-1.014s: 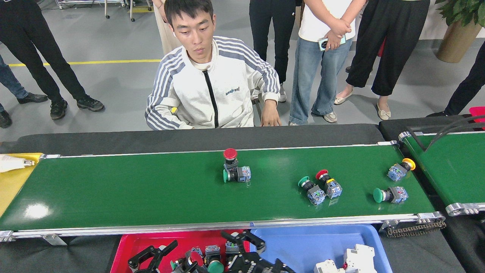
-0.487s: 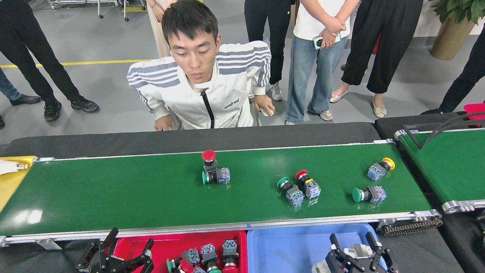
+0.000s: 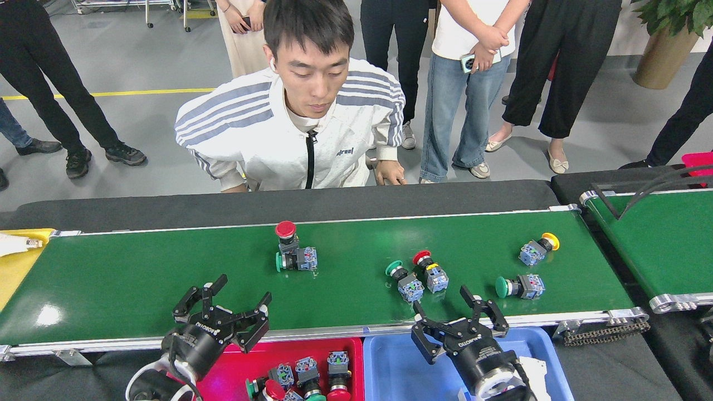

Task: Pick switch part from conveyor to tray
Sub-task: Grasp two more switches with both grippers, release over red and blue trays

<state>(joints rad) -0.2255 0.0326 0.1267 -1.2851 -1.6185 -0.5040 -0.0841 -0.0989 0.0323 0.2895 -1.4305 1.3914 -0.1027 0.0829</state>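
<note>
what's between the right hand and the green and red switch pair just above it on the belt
Only bare green conveyor, seen in the head view: the right hand hovers open just short of the green-capped switch and red-capped switch.

Grey floor (image 3: 167, 111) with a yellow line (image 3: 111, 92) painted across it. A potted plant (image 3: 671, 39) stands in the far right corner. People stand around, one seated person (image 3: 289, 128) close by.

The conveyor (image 3: 167, 278) is shiny green with silver rails, the switch parts (image 3: 295, 253) have red, green or yellow tops and blue-grey bodies, the trays at 6 o'clock are red (image 3: 223, 376) and blue (image 3: 401, 373), and the person's jacket (image 3: 262, 139) is white with grey stripes.
</note>
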